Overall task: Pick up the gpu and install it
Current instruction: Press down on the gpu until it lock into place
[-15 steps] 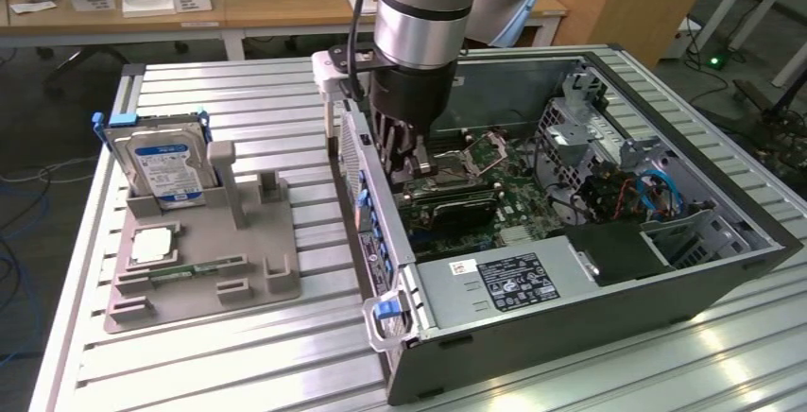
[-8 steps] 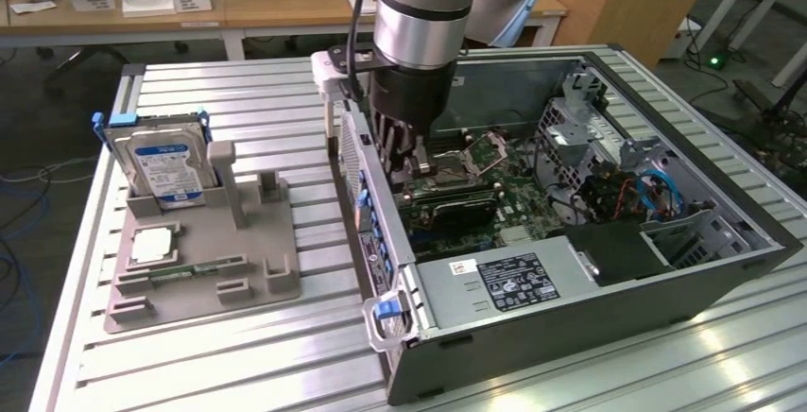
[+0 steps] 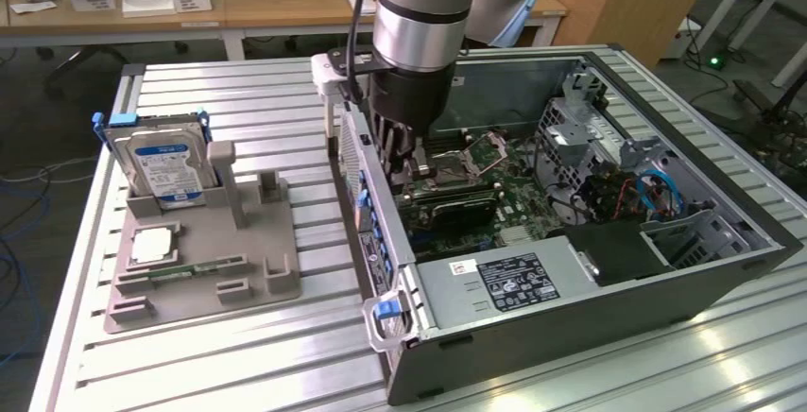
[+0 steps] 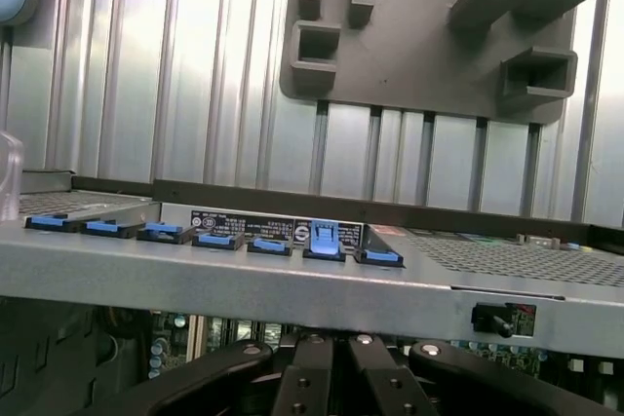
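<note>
A robotics lab: ribbed aluminium worktable [image 3: 252, 346], open computer case [image 3: 606, 270], wooden desks [image 3: 151, 15] behind.

HDD [image 3: 164, 168] upright in grey holder tray [image 3: 240, 275], beside PC case [image 3: 606, 322].

Arm [image 3: 422, 15] descended vertically from top centre of exterior view; gripper [image 3: 410, 162] pointed down, fingers closed.

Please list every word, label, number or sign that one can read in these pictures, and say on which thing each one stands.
No text reads clearly.
Hard drive: blue label, print too small.
Power supply: black label, print blurred.
Computer case: black sticker, white print unreadable.
Gray tray: no writing seen.
</note>
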### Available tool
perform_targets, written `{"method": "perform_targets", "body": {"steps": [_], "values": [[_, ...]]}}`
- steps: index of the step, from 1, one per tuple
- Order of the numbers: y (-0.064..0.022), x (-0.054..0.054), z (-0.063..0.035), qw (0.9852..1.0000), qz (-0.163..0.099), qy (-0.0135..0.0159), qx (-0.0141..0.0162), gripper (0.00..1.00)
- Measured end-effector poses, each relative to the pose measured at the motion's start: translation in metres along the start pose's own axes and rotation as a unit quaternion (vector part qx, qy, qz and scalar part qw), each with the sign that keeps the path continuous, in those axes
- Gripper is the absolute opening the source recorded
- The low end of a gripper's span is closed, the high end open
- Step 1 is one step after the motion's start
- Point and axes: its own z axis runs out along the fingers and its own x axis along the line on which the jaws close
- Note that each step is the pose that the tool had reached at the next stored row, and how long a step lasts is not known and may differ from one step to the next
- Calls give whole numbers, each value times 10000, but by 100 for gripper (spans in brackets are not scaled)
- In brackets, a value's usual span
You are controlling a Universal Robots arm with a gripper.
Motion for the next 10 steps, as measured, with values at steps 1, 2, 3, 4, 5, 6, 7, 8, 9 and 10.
{"method": "perform_targets", "body": {"steps": [1, 2, 3, 4, 5, 6, 7, 8, 9, 10], "values": [[0, 0, 6, 10000, 0, 2, -2, 11], [0, 0, 10, 10000, 0, 2, -2, 11], [1, 0, 11, 10000, 1, 1, -1, 11], [0, 0, 13, 10000, 1, -1, 0, 11], [-2, 0, 13, 10000, 2, -1, 0, 11], [-6, 0, 11, 10000, 2, -3, 0, 11], [-13, 0, 10, 10000, 2, -5, 1, 11], [-28, -1, 19, 10000, 0, -15, 14, 11], [-43, 1, 17, 10000, 1, -12, 10, 11], [-60, 4, 10, 10000, 1, -6, 4, 11]]}}
